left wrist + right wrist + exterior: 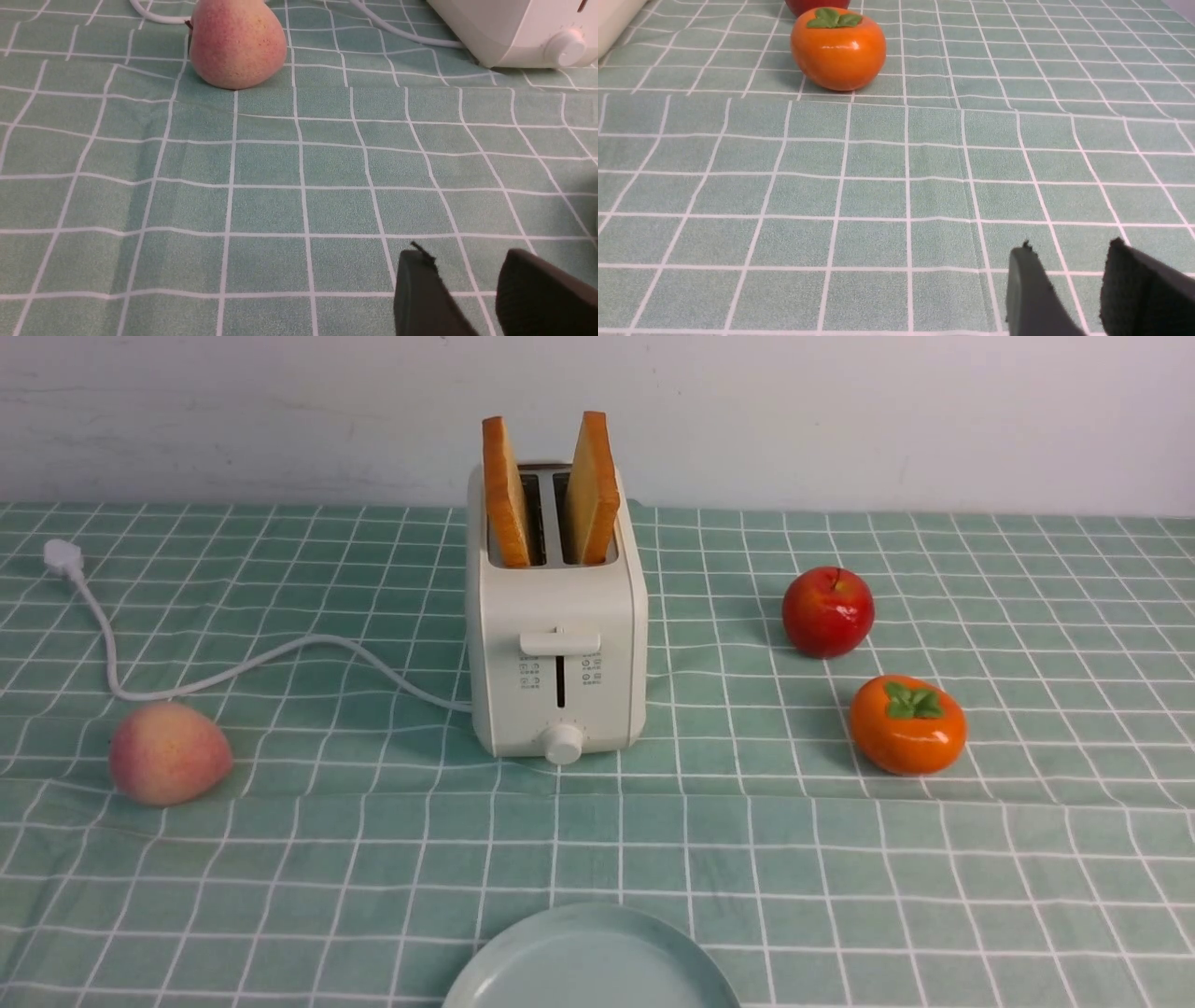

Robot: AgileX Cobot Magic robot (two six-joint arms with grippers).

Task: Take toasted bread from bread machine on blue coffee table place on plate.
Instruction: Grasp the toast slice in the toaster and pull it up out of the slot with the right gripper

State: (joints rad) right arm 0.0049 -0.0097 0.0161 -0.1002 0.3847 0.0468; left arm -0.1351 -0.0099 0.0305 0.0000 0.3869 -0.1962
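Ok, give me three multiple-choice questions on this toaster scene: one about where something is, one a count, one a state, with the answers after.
1. Where is the plate relative to the bread machine?
A. Nearer the robot, in front of it.
B. Behind it.
C. On top of it.

2. How many slices of toasted bread stand in the slots?
A. One.
B. Two.
C. Four.

3. What state is the left gripper in?
A. Shut on a slice.
B. Open, holding nothing.
C. Shut on the plate.

Answers:
1 A: the plate lies at the near edge of the front view, with the bread machine beyond it.
2 B: one slice stands in each slot.
3 B: its wrist view shows only the blue coffee table between its parted jaws.
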